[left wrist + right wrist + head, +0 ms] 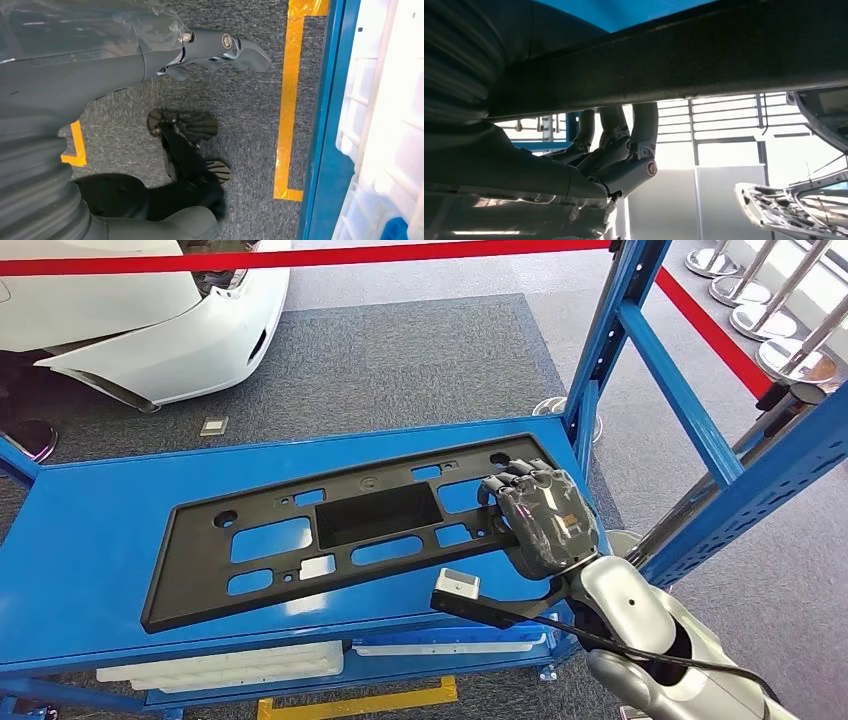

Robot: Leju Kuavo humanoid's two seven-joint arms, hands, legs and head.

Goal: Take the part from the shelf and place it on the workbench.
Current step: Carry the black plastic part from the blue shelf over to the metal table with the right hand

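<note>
The part (340, 530) is a long, flat black plastic panel with several cut-outs. It is held up above the top of the blue shelf (90, 540). My right hand (540, 515) sits on the panel's right end, back of the hand up, fingers curled over its near edge. In the right wrist view the panel's edge (704, 55) runs across as a dark bar. The hand's fingers (619, 130) hook behind that bar and the thumb sits just off it. My left hand (215, 47) hangs beside the shelf above the carpet, thumb out, holding nothing.
Blue uprights and a diagonal brace (620, 330) stand right of the panel. White bins (230, 665) sit on the lower level, also seen as bins (390, 125) beside my left hand. A white car (150, 310), red barrier tape (330, 255) and stanchion bases (790, 350) lie beyond. Yellow floor tape (287, 100) edges the shelf.
</note>
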